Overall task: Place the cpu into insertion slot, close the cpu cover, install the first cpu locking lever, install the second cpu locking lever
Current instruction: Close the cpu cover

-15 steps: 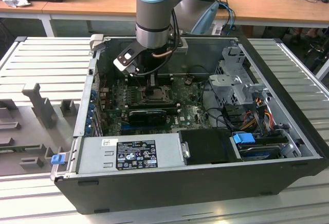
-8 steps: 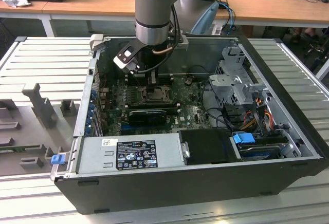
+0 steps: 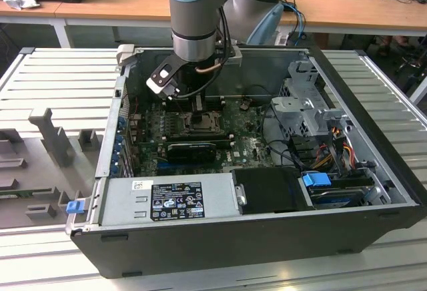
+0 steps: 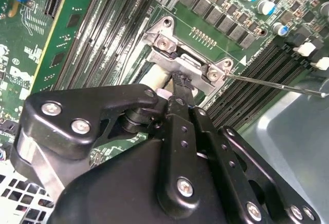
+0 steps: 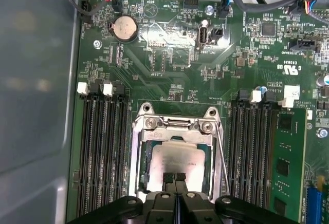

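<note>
Exterior view, from its left: a grey moulded tray (image 3: 40, 151) on the ribbed tabletop (image 3: 60, 77), then the open computer case (image 3: 267, 237) with a grey power supply (image 3: 167, 201) along its near edge. Mid-case, my gripper (image 3: 198, 107) is down over the green motherboard (image 3: 247, 147), right at the insertion slot (image 3: 203, 125). Toward the exterior view's right are a metal drive cage (image 3: 307, 107) and a blue tab (image 3: 317, 179).

In the first wrist view the cpu (image 5: 177, 157) sits flat in the slot. It is a thin, pale beige-silver square with a dull sheen. The cpu cover (image 5: 139, 157), a silvery frame, lies around it, and the cpu shows through its opening. My gripper (image 5: 175, 176) is clenched with fingertips together, gripping nothing, tips at the cpu's top face by one edge. A thin wire lever (image 5: 222, 154) runs beside the frame, next to the black memory slots (image 5: 103, 152).
</note>
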You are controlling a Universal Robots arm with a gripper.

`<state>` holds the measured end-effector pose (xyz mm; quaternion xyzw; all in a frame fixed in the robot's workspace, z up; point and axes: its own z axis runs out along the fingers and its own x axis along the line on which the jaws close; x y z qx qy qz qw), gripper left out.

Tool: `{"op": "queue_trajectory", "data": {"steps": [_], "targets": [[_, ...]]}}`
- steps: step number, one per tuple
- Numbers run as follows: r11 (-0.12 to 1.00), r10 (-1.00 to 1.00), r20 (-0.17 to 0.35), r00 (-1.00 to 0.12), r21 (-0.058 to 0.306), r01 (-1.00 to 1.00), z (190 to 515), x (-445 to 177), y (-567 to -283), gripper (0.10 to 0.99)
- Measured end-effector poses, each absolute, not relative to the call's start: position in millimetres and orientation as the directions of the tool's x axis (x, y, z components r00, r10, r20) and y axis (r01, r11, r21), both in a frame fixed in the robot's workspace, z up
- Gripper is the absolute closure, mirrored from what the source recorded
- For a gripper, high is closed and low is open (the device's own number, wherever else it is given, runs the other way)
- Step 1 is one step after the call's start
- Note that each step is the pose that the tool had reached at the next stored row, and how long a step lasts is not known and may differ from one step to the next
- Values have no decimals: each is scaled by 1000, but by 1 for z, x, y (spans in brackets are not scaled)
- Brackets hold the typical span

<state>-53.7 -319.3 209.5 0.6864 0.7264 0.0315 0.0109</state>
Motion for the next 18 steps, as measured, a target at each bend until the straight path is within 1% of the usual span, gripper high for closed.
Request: {"op": "queue_trajectory", "data": {"steps": [3,8,14,18], "targets": [[58,998,28,-60,76,995,209,-57,-319,980],[59,998,28,-61,84,995,206,-58,-319,980],[63,997,25,-67,125,990,203,-57,-319,980],[64,997,22,-67,123,990,201,-41,-320,980]]}}
